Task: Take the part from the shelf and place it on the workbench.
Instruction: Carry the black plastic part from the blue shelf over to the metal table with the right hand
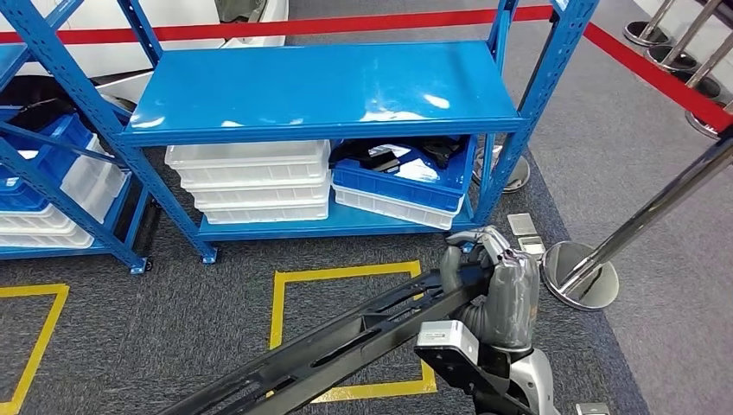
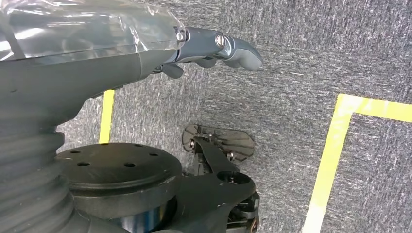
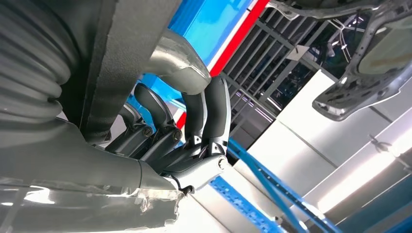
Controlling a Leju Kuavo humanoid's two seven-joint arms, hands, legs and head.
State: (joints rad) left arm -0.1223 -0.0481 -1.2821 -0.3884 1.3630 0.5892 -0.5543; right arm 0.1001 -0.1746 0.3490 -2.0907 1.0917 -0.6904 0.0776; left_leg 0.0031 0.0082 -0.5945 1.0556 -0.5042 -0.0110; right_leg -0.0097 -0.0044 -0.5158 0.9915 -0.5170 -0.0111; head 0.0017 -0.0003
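The right hand (image 1: pixel 501 285) is clamped around the upper end of a long black part (image 1: pixel 346 341), whose lower end is cut off at the frame edge. The left hand (image 2: pixel 214 48) hangs over grey carpet, fingers extended, holding nothing. Ahead stands the blue shelf (image 1: pixel 328 91), its crates (image 1: pixel 251 181) partly hidden beneath; a steel stanchion (image 1: pixel 596 268) crowds the right.

- The shelf (image 1: pixel 328 91) stands ahead on the carpet (image 1: pixel 173 320).
- On its lower level, stacked trays (image 1: pixel 251 181) sit left of a bin (image 1: pixel 402 186) holding what seem to be parts.
- The right hand (image 1: pixel 497 285) grips a long part (image 1: pixel 346 341) before the shelf, over floor tape (image 1: pixel 281 303).
- Stanchion bases (image 1: pixel 581 275) stand to the right.
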